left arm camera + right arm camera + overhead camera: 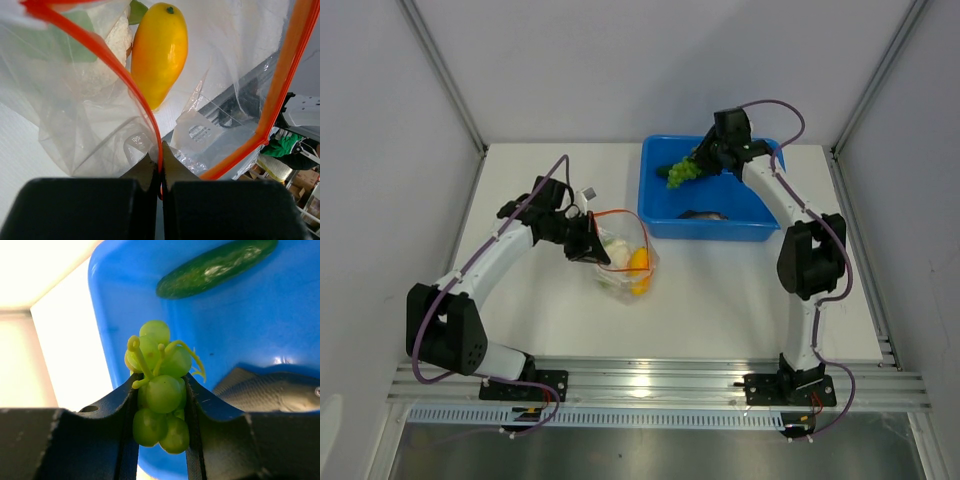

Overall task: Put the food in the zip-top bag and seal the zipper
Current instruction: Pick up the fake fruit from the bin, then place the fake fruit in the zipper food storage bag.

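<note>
The clear zip-top bag (pixel 625 262) lies mid-table with its mouth held open. My left gripper (pixel 588 242) is shut on the orange-red zipper strip (pixel 150 120) at the bag's rim. Inside the bag lie the orange-yellow mango (pixel 159 52) and the white cauliflower (pixel 107 55); both show in the top view, mango (pixel 639 262) and cauliflower (pixel 614 248). My right gripper (pixel 692 168) is shut on the bright green pea-like cluster (pixel 161 390) and holds it above the blue bin's left part. The dark green cucumber (pixel 216 267) lies in the bin.
The blue bin (pixel 760 225) stands at the back right of the table. A grey toy fish (pixel 270 392) lies in it, seen also in the top view (pixel 703 214). A small white tag (pixel 588 194) sits near the left arm.
</note>
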{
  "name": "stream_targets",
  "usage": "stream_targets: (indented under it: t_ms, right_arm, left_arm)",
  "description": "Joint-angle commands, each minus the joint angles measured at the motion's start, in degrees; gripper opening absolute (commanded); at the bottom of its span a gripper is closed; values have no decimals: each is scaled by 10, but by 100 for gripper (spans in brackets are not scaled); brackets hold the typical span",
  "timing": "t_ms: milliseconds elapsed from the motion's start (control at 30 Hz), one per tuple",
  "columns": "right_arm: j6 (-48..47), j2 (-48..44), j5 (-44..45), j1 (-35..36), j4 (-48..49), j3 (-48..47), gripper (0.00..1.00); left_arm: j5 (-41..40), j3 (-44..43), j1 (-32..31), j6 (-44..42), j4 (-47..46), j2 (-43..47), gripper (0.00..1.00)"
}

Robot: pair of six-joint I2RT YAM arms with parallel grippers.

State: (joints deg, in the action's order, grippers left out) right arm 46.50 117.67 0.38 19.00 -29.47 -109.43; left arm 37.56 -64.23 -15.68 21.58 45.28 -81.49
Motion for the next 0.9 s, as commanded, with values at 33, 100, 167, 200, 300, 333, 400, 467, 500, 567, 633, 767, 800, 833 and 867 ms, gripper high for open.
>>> stream_targets:
  t_ms: [33,100,167,200,300,333,400,467,500,567,633,767,800,833,867]
  right_arm:
    - [-77,-74,18,24,-1,11,0]
    - [-109,-89,23,41,-13,10,0]
    - [-147,-112,23,53,-17,10,0]
    - [-160,-121,14,61,-21,10,0]
    - [-186,-153,-24,83,-23,17,0]
    - [-192,-160,-33,95,-24,24,0]
    - [-209,-183,-47,108,-24,31,0]
    - [-226,-205,-58,131,-27,38,0]
    - [-247,-212,-57,139,-28,38,0]
    - [-270,-223,-53,167,-32,37,0]
    - [-301,-237,-50,184,-37,34,0]
    - [-333,-256,-52,222,-40,35,0]
    - [-338,-260,-54,227,-40,37,0]
    - [-349,-263,-58,231,-41,38,0]
    - [-355,-262,-68,240,-46,38,0]
  left_arm:
    - [8,13,6,7,-11,25,1]
    - [3,14,6,7,-11,26,1]
    - [0,13,6,10,-10,27,1]
    - [-4,15,6,11,-11,27,1]
    - [-6,11,7,15,-13,27,1]
    - [-6,5,7,16,-13,26,1]
    - [-7,3,7,16,-15,25,1]
    - [-6,1,7,18,-17,24,1]
    - [-6,1,7,18,-18,24,0]
    - [-4,-1,7,20,-19,22,1]
    - [-3,-3,7,20,-22,22,0]
    - [-1,-13,7,20,-20,17,1]
    - [-1,-17,7,21,-19,15,1]
    - [-1,-21,7,20,-18,15,1]
    - [-1,-21,7,21,-17,15,1]
